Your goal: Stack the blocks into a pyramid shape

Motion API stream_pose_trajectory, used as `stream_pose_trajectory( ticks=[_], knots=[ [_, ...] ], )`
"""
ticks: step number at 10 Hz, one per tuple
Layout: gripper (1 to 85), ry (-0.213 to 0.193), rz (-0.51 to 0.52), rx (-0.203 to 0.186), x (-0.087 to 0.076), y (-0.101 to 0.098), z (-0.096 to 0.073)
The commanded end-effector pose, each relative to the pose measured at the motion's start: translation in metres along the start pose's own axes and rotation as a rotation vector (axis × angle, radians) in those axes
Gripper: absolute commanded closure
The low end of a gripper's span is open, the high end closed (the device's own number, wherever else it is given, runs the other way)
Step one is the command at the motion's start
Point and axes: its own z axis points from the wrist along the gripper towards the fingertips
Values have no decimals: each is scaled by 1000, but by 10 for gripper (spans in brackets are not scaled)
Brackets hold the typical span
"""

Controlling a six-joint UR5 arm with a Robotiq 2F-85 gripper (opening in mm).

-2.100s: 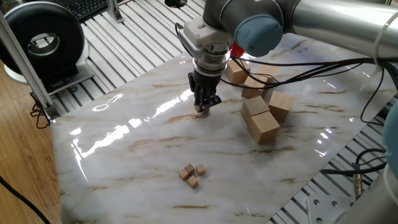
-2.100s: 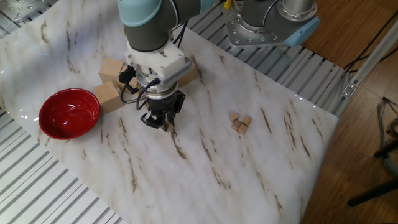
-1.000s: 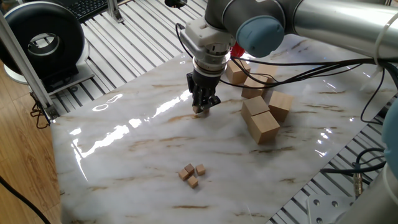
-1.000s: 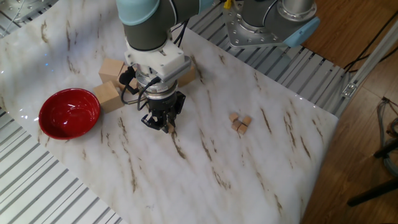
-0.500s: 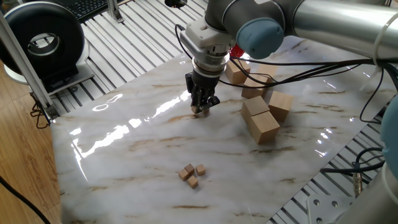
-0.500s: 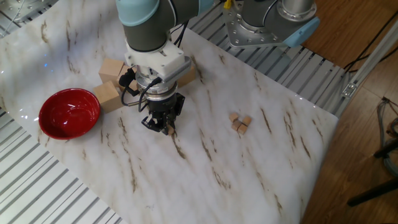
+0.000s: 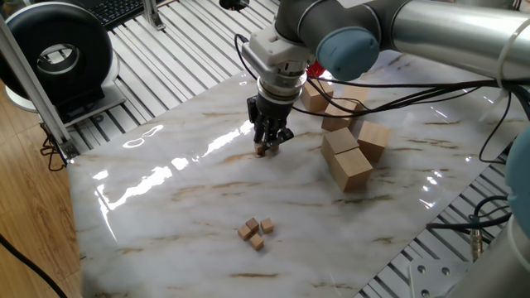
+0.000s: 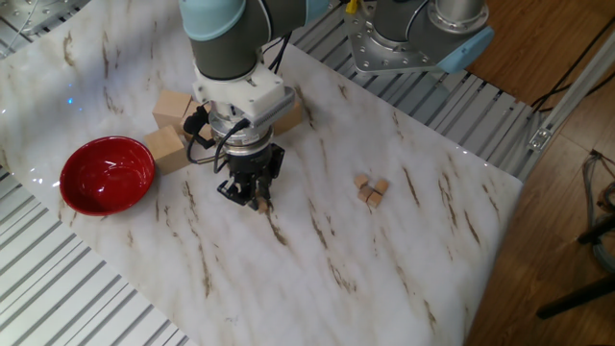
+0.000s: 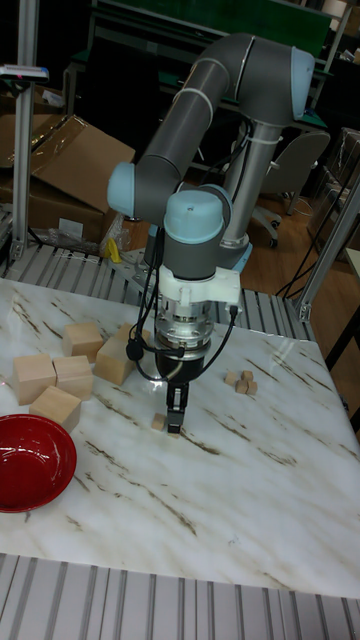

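Observation:
Two tiny tan blocks lie on the marble table right at the tips of my gripper (image 7: 267,144). In the tall fixed view one of them shows just left of the gripper (image 9: 173,420), whose dark fingers point straight down and touch or nearly touch it. Whether the fingers clasp it is unclear. The other four blocks (image 7: 257,232) sit close together in a flat cluster on the table, well away from the gripper (image 8: 245,197); the same cluster (image 8: 370,188) shows to its right in the other fixed view. No stacked pyramid shape is visible.
Several large pale wooden blocks (image 7: 348,153) stand just behind and beside the arm. A red bowl (image 8: 106,175) sits at the table's edge near them. Cables hang from the wrist. Slatted metal framing surrounds the marble top.
The gripper has crept a little sideways, away from the large blocks, staying low at the table. The two blocks have stayed at its fingertips. The four-block cluster has not moved.

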Motion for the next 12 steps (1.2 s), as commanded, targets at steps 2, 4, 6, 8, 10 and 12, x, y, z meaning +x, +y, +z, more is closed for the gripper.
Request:
stream_pose_trajectory(
  ticks=[2,4,6,8,10,12],
  knots=[
    [513,-25,13,-4,-9,0,-3],
    [540,-29,26,-6,-13,1,-1],
    [547,-29,27,-6,-15,1,0],
    [547,-30,27,-1,-15,0,1],
    [567,-28,32,0,-14,-1,1],
    [590,-10,37,0,-7,-1,0]
  ],
)
